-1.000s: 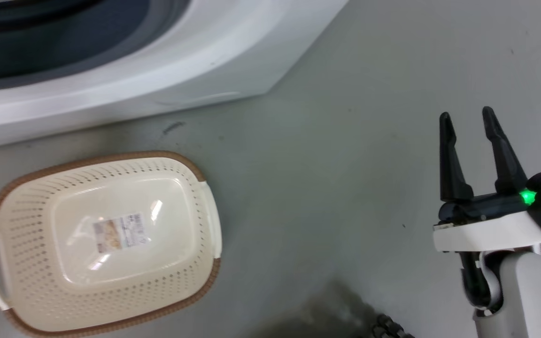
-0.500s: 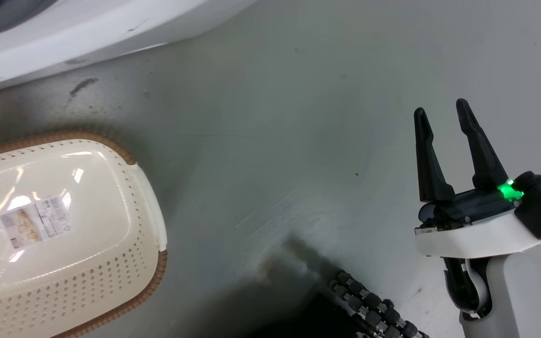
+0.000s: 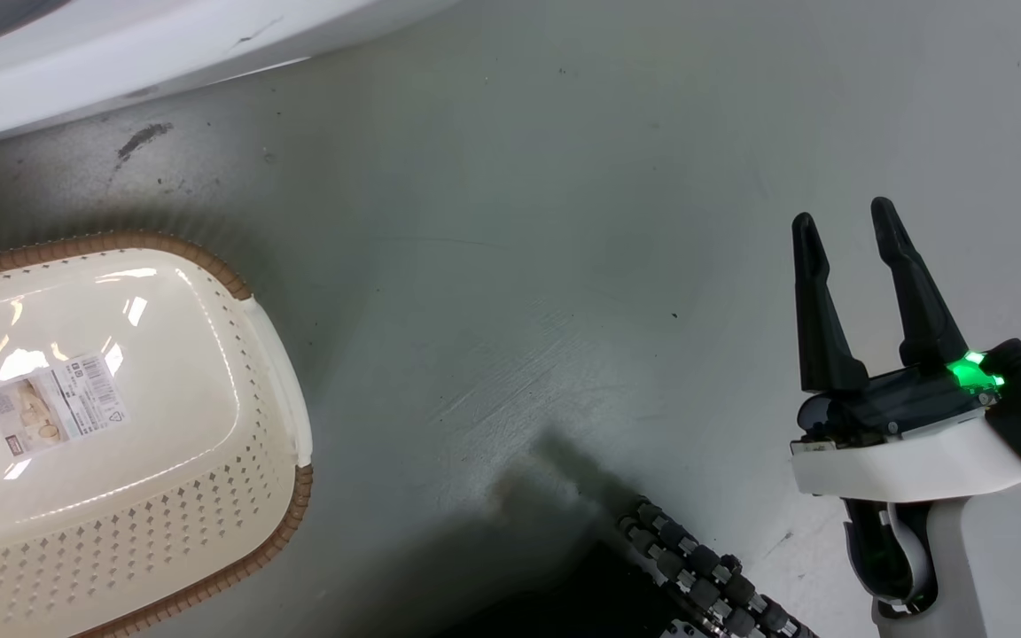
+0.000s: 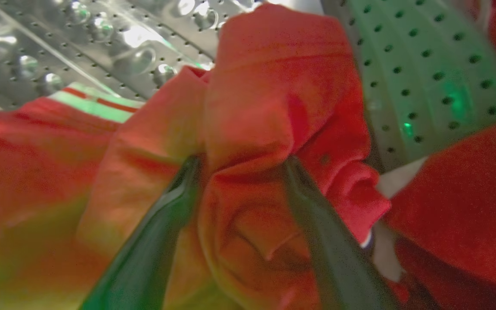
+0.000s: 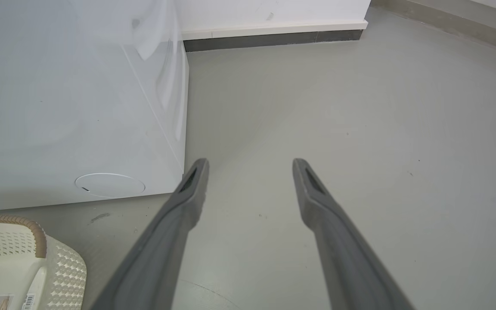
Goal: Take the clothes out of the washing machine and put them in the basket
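Note:
In the left wrist view, red clothes (image 4: 274, 77) with a white-striped edge lie bunched inside the washing machine's perforated steel drum (image 4: 403, 64). My left gripper (image 4: 242, 161) is open and pushed into the heap, a fold of red fabric bulging between its spread fingers. The cream basket (image 3: 271, 496) with a brown rim stands on the floor at the lower left of the head view, holding just a label sticker; its corner (image 5: 15, 219) shows in the right wrist view. The washing machine's white front (image 3: 120, 53) (image 5: 80, 107) is behind it. My right gripper (image 3: 847, 226) (image 5: 250, 165) hangs open over bare floor.
Grey floor stretches between the basket and my right arm. A black ribbed part of my own base (image 3: 697, 567) sits at the bottom middle. A white wall with a dark skirting (image 5: 274, 38) runs behind the machine. A dark scuff (image 3: 143, 137) marks the floor.
The head camera has swung, so the basket and the machine have slid left and up in the picture. The right gripper stays open in about the same place.

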